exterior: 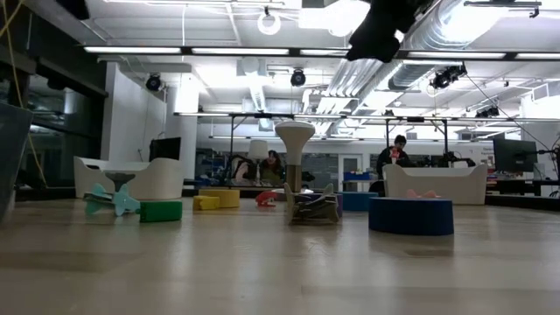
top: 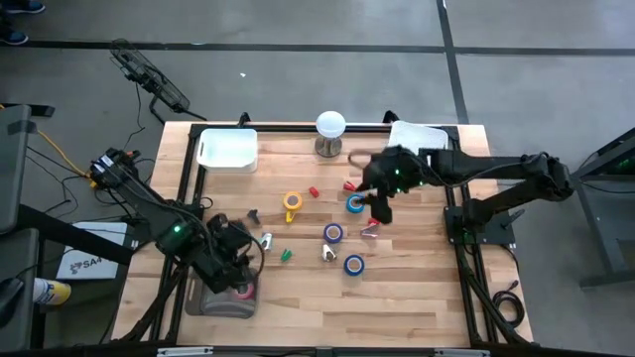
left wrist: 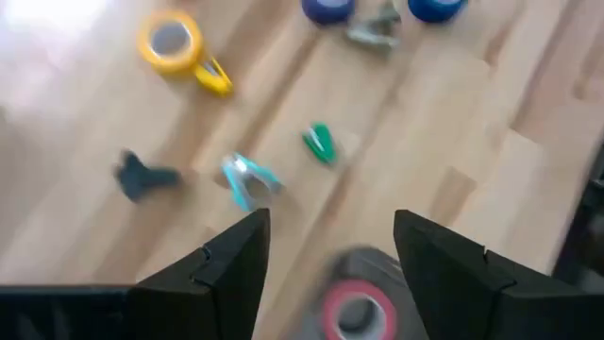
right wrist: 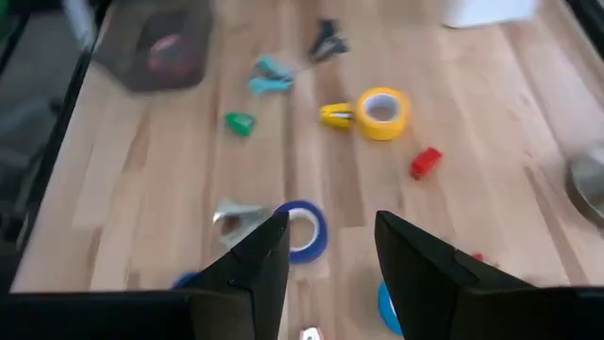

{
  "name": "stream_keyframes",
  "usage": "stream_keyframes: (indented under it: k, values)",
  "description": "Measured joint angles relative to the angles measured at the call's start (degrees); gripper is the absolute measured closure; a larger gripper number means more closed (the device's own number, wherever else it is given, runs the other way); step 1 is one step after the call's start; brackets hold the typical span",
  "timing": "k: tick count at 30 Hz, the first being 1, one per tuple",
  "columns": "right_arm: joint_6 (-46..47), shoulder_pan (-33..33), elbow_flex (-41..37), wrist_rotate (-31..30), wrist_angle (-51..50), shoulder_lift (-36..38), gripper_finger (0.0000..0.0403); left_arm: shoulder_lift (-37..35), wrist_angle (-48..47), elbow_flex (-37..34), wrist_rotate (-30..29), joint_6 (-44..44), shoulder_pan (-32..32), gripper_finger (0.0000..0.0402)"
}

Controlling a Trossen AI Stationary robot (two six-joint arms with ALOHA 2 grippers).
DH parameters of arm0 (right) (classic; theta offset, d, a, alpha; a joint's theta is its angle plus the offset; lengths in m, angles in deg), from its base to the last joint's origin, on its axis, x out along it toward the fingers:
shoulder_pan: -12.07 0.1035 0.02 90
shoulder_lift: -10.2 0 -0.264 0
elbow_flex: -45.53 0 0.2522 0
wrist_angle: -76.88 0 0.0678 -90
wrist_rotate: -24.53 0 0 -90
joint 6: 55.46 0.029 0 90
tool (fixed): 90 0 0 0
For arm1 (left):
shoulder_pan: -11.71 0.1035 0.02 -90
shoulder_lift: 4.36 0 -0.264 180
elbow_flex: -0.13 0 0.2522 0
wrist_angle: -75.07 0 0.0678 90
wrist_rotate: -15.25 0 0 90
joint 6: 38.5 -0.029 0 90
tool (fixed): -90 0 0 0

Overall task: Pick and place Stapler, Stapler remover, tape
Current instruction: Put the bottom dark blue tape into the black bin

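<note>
Ring-shaped tape rolls lie flat on the wooden table: yellow (top: 292,201), blue (top: 355,203), purple-blue (top: 333,233) and blue (top: 354,265). A pink tape roll (top: 243,291) lies in the grey tray (top: 210,302) at the near left. Small claw-shaped stapler removers, dark (top: 254,214), teal (top: 266,240) and silvery (top: 328,253), lie among them. So do little red (top: 314,191) and green (top: 286,255) staplers. My left gripper (left wrist: 330,227) hangs open above the tray and the pink roll (left wrist: 357,307). My right gripper (right wrist: 330,236) is open in the air over the blue rolls (right wrist: 304,229).
A white tray (top: 227,149) stands at the far left and another white tray (top: 417,134) at the far right. Between them is a white-domed stand (top: 330,127). A red and silvery piece (top: 369,226) lies below my right gripper. Bare wood stretches along the near edge.
</note>
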Motion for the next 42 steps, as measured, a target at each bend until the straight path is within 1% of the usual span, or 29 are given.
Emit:
stream_keyframes:
  k: [5, 9, 11, 15, 19, 25, 28, 36, 42]
  values:
    - [-3.01, 6.39, -1.31, -0.56, 0.11, -0.24, 0.0253, -0.29, -1.11, 0.02, -5.76, -3.03, 0.01, 0.0180]
    - [-1.57, 11.18, -3.35, -2.25, 0.18, -0.24, 0.0253, -0.29, -1.13, 0.02, -9.20, -3.50, 0.01, 0.0180]
    - [0.38, 13.43, -4.61, -3.85, 0.19, -0.24, 0.0253, -0.27, -1.13, 0.02, -10.41, -3.52, 0.03, 0.0180]
    - [2.50, 17.62, -7.59, -4.43, 0.78, -0.26, 0.0251, -0.27, -1.16, 0.02, -11.44, -3.71, 0.03, 0.0180]
    - [4.63, 21.25, -9.39, -5.63, 1.55, -1.31, 0.0236, -0.27, -1.13, 0.02, -11.51, -4.73, 0.03, 0.0180]
    - [3.44, 24.96, -9.48, -5.43, 6.15, -8.67, 0.0193, -0.27, -1.13, 0.02, -11.48, -4.85, 0.03, 0.0179]
    - [3.31, 25.89, -8.39, -5.05, 5.86, -13.73, 0.0179, -0.27, -1.11, 0.02, -10.75, -4.90, 0.03, 0.0179]
    - [2.92, 26.28, -4.53, -5.01, 6.18, -23.91, 0.0175, -0.27, -1.11, 0.02, -10.25, -4.94, 0.01, 0.0179]
    - [1.15, 26.28, -3.24, -5.11, 6.61, -27.25, 0.0176, -0.27, -1.13, 0.02, -9.58, -4.94, 0.01, 0.0179]
